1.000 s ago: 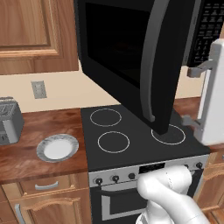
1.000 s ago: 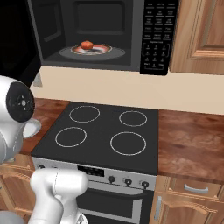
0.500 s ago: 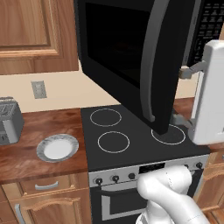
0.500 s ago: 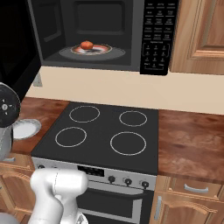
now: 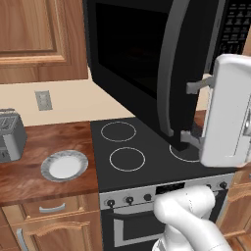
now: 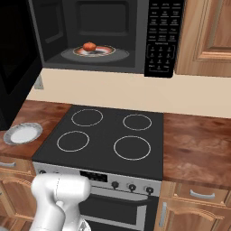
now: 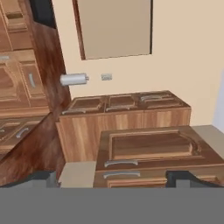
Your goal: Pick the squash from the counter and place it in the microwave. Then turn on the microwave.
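The squash [image 6: 90, 46], a small orange-red lump, rests on a plate on the turntable inside the microwave [image 6: 160, 41]. The microwave's door [image 5: 147, 68] stands swung wide open, its curved grey handle [image 5: 172, 73] facing the left base camera. The same door [image 6: 13, 58] is the black slab at the left of the right base view. My gripper [image 5: 187, 113] hangs just in front of the door's free edge, pointing left, open and empty. In the hand view the gripper [image 7: 116, 177] looks past its spread fingertips [image 7: 43, 178] at wooden cabinets across the room. The counter [image 6: 198, 144] flanks the stove.
The black four-ring stovetop [image 6: 108, 135] lies below the microwave, with the oven front beneath it. A grey-rimmed white plate [image 5: 64, 165] sits on the counter to the left, with a grey toaster [image 5: 10, 142] beyond it. Wooden wall cabinets [image 6: 207, 36] hang beside the microwave.
My hand has swung left and closer to the open door's edge in the left base view. The arm's white joint has left the right base view. The jaws stay open; squash and door are unmoved.
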Available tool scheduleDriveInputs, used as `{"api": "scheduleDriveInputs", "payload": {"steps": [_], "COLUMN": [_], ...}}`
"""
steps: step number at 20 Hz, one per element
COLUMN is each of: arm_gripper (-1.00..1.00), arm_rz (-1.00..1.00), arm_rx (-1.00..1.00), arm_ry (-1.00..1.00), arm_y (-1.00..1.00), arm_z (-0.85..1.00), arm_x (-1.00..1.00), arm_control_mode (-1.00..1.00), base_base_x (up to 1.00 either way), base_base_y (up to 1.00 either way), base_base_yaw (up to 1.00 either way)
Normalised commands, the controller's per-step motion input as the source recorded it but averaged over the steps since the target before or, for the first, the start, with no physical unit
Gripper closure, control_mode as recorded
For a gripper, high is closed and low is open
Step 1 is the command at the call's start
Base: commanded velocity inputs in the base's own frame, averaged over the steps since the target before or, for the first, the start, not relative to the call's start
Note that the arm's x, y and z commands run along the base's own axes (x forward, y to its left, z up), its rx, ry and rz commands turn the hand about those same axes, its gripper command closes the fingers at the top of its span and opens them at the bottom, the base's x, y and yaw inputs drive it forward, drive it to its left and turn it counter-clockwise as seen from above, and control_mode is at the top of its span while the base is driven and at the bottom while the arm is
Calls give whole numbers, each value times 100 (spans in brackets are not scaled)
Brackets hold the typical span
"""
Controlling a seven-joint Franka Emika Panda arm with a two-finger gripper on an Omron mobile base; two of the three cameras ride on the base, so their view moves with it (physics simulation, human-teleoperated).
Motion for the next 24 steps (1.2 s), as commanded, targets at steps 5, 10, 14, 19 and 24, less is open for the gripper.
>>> {"api": "scheduleDriveInputs", "payload": {"steps": [5,10,14,19,24], "arm_gripper": [-100,-100,-100,-100,-100], "arm_rz": [-7,-9,-14,-13,-12], "arm_rx": [0,-1,-1,0,0], "arm_ry": [-7,-4,-4,-2,-1], "arm_y": [17,9,10,11,6], "arm_z": [-10,-4,-1,0,-1], "arm_x": [22,24,18,16,16], "arm_control_mode": [-100,-100,-100,-100,-100], "base_base_x": [0,0,0,0,0], "base_base_y": [0,0,0,0,0], "base_base_yaw": [0,0,0,0,0]}}
